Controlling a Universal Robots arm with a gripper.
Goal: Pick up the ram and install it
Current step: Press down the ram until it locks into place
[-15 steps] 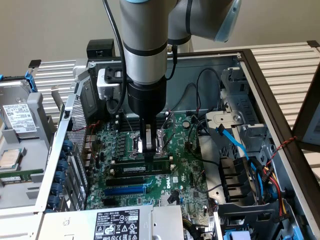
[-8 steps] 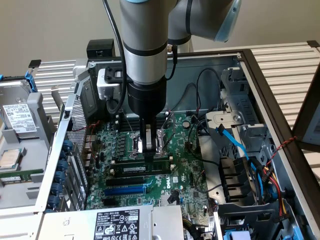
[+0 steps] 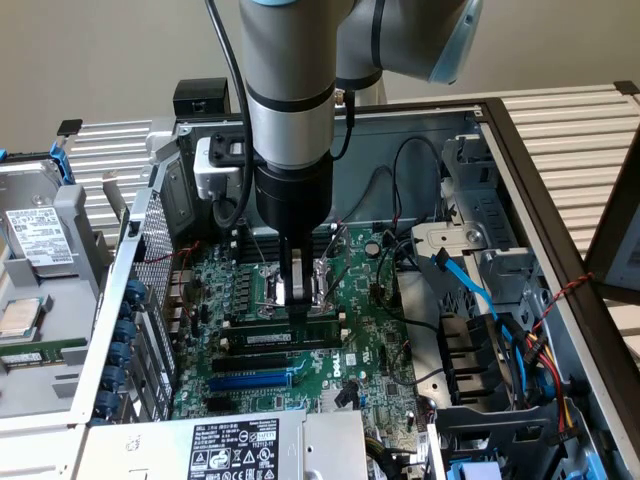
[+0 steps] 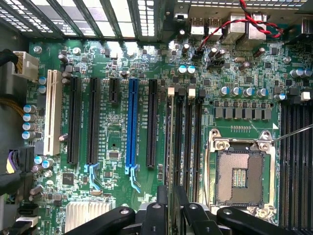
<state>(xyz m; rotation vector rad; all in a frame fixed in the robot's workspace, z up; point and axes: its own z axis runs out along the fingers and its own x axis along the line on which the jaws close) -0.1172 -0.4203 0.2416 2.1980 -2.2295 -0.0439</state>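
Gripper (image 3: 297, 298) clamps ram (image 3: 275, 337) edge-up over 1 slot beside CPU socket (image 4: 239, 174), aligned to seat straight.

So it's an open tower case (image 3: 420, 125) lying on its side with a green motherboard (image 3: 375, 345) inside. The board has an empty CPU socket (image 4: 239, 176), plus a blue long slot (image 4: 131, 122) sitting between black expansion slots (image 4: 74, 120), with a white slot (image 4: 51, 112) at the end of that row. A finned silver heatsink (image 4: 85, 215) sits near the black slots, twisted red-and-black wires (image 4: 234, 24) run by the rear ports, and in the exterior view a blue cable (image 3: 468, 285) hangs on that view's right, a labelled power supply (image 3: 235, 448) sits up front, and a hard drive (image 3: 40, 240) lies outside the case on that view's left.
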